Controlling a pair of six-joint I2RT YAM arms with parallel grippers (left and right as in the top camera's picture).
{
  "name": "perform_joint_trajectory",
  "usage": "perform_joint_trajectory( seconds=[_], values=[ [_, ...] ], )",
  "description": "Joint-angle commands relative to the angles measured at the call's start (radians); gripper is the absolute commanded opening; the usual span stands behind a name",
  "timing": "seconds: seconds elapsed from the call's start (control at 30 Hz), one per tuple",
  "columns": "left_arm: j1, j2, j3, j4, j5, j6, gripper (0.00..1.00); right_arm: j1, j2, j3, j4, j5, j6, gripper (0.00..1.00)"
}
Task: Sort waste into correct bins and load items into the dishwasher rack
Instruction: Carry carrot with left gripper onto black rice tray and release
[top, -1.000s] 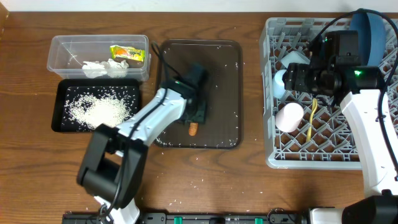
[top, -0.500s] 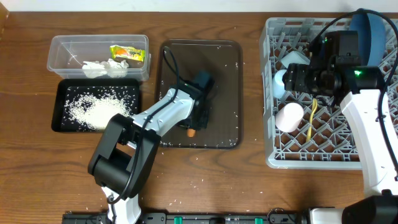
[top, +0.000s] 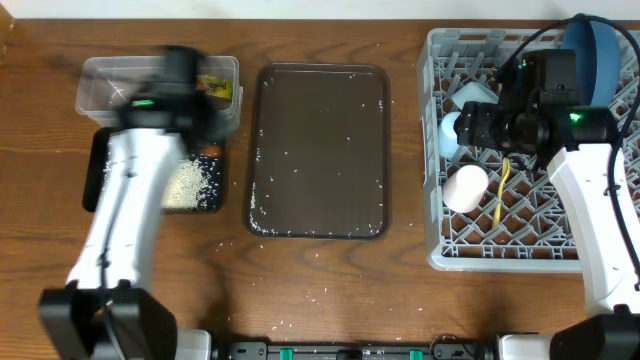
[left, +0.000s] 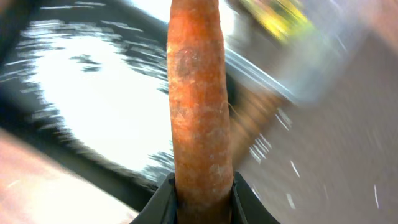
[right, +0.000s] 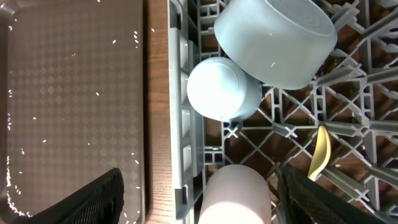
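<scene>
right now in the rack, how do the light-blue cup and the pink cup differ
Colour: the light-blue cup is pale blue, the pink cup a very pale pink.
Neighbours: the light-blue cup sits right up against the bowl; the pink cup sits apart from the bowl, nearer the yellow spoon.
Shared: both are in the grey rack, along its edge facing the brown tray, and neither is in a hand.
</scene>
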Motion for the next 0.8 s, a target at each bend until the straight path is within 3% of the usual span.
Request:
perform_joint_trajectory(
  seconds=[0.0, 0.1, 0.33, 0.47, 0.57, 0.63, 0.77],
  values=[
    [0.135, 0.044, -0.023, -0.012, -0.036, -0.176, 0.06, -0.002, -0.02, 0.013, -0.002, 0.0, 0.014, 0.78],
    [0.214, 0.097, -0.048, -0.013, -0.031, -0.264, 0.06, -0.002, -0.02, 0.013, -0.002, 0.0, 0.006, 0.78],
    [0.252, 0.223, -0.064, -0.011, 0.012, -0.27, 0.09, -0.002, -0.02, 0.013, 0.009, 0.0, 0.006, 0.78],
    [0.252, 0.255, -0.064, -0.005, 0.011, -0.27, 0.21, -0.002, -0.02, 0.013, 0.008, 0.0, 0.006, 0.78],
    [0.252, 0.264, -0.064, 0.003, 0.012, -0.27, 0.24, -0.002, -0.02, 0.013, 0.008, 0.0, 0.006, 0.78],
    [0.252, 0.263, -0.064, 0.012, 0.012, -0.27, 0.37, -0.002, -0.02, 0.013, 0.008, 0.0, -0.001, 0.78],
    [0.252, 0.262, -0.064, 0.01, 0.013, -0.269, 0.46, -0.002, -0.02, 0.013, 0.009, 0.0, -0.03, 0.79]
  ],
)
